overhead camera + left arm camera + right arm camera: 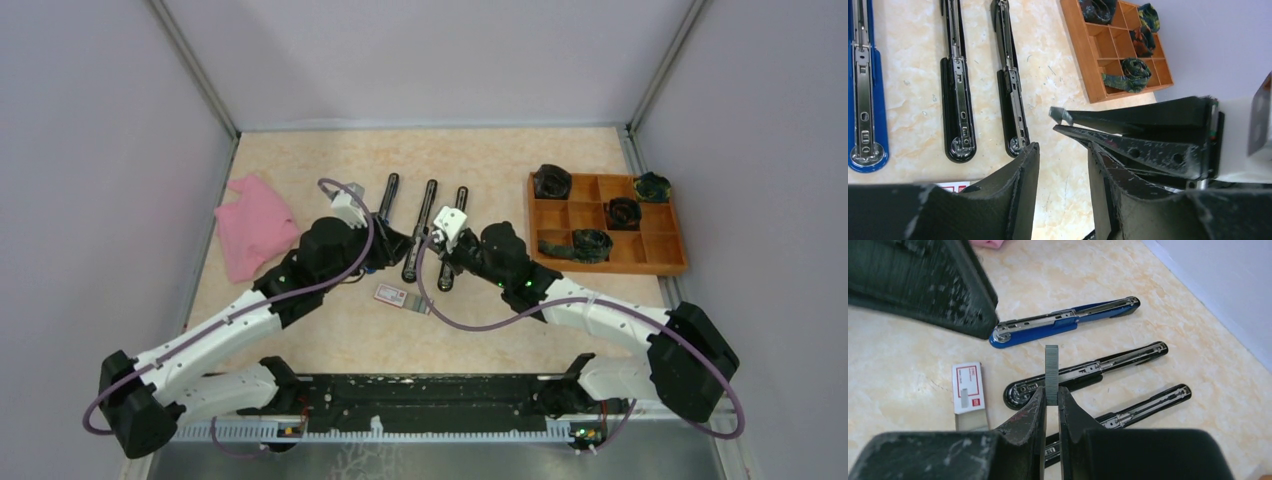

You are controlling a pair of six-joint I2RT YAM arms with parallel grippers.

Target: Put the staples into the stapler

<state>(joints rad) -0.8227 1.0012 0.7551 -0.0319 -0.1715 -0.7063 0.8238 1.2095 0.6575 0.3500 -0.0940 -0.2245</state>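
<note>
My right gripper (1052, 399) is shut on a short grey staple strip (1051, 371) and holds it upright above the near end of the middle black stapler (1088, 373). A blue stapler (1063, 322) lies beyond it and another black stapler (1143, 405) lies nearer; all three lie opened flat. The white staple box with red print (968, 387) lies on the table to the left. My left gripper (1063, 165) is open and empty, hovering near the staplers' ends, close beside the right gripper (1128, 131). In the top view both grippers, left (395, 250) and right (437, 262), meet over the staplers (425, 225).
A wooden compartment tray (607, 240) with dark rolled items stands at the right. A pink cloth (255, 225) lies at the left. Grey walls close in the table on three sides.
</note>
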